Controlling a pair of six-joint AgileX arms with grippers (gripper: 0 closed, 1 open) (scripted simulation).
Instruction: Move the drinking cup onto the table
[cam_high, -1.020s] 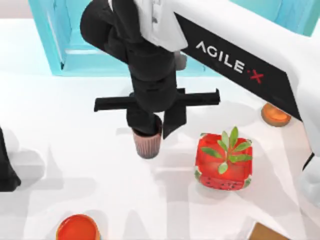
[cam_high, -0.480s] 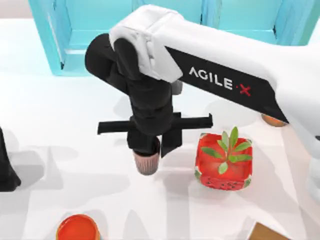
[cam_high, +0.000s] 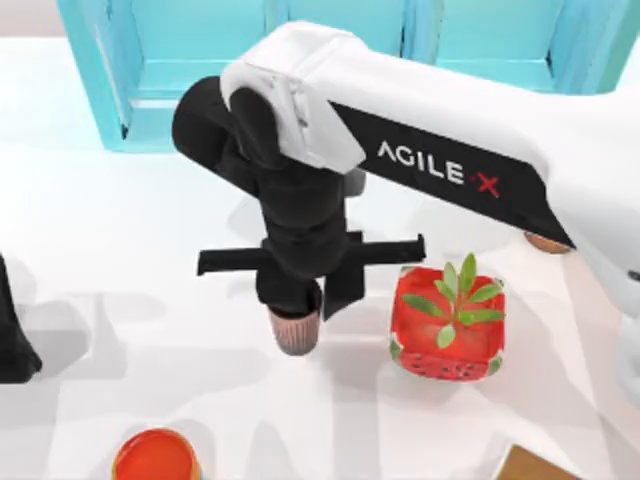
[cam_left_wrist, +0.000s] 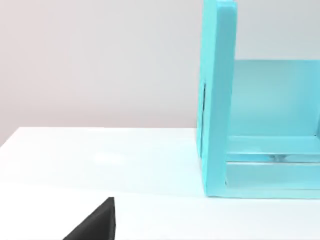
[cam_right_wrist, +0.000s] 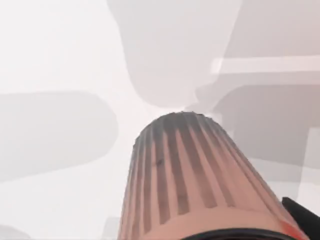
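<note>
**White tabletop, cup held in the right gripper**

White table fills the frame, with a turquoise cabinet along the upper edge and a pale grey wall behind it in the left wrist view. At centre frame the right gripper points down, its fingers clenched on the cup: one finger sits at the dark rim, the other just right of it, and the ribbed pink lower part sticks out below them. In the right wrist view the cup is seen over the white surface; whether its base touches the table I cannot tell.

One cup, one red planter just to its right, one orange-red vessel at lower left, one orange object at right, mostly hidden by the arm.

Left arm is parked at the left edge.
</note>
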